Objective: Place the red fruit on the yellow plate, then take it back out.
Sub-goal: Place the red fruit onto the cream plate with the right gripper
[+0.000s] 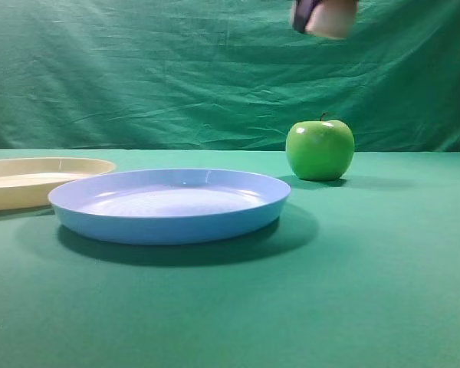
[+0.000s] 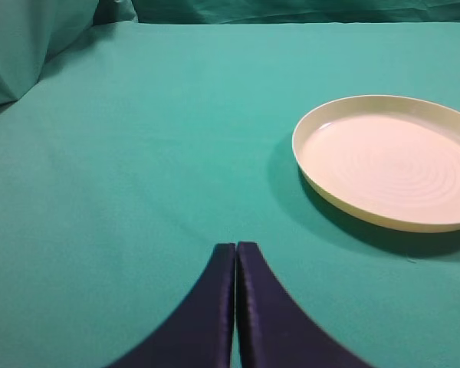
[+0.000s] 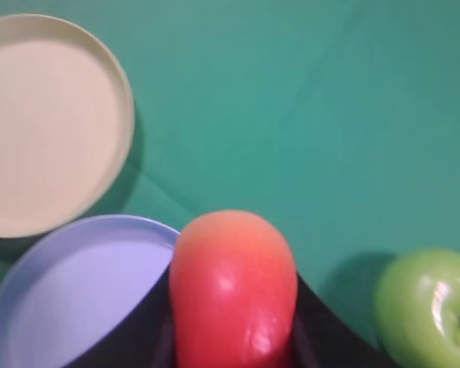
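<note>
The left arm's dark-fingered gripper hung low over the cloth with its jaws pressed together, while the right arm's dark gripper was raised high, clamped on the smooth rounded red fruit.

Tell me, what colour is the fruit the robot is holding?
The red fruit is red-pink, fading orange at its far end; the right wrist view shows it best.

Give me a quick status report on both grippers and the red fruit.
Left gripper shut, empty. Right gripper shut on red fruit, lifted high. Yellow plate bare. Blue plate and green apple sit near the path.
</note>
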`<control>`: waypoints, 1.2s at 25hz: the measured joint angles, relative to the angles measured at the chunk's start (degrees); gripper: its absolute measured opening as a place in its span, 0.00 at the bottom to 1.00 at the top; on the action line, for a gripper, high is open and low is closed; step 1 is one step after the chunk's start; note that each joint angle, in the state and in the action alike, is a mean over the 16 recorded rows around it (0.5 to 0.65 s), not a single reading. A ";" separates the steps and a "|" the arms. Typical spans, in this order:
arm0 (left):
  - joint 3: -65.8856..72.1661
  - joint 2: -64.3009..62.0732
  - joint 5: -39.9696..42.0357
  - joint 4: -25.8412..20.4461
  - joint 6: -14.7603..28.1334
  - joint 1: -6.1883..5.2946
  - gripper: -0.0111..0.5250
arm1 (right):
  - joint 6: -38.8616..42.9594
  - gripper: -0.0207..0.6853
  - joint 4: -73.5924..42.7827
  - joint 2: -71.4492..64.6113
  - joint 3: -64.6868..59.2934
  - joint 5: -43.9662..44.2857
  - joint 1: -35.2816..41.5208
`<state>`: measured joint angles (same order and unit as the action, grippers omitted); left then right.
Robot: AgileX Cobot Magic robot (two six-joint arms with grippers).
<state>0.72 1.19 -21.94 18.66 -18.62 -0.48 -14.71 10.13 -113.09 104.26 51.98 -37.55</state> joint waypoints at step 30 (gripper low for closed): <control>0.00 0.00 0.00 0.00 0.00 0.00 0.02 | -19.00 0.84 12.08 -25.43 13.52 -19.66 -11.98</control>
<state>0.72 1.19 -21.94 18.66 -18.62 -0.48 -33.71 22.20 -138.53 117.78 32.32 -49.53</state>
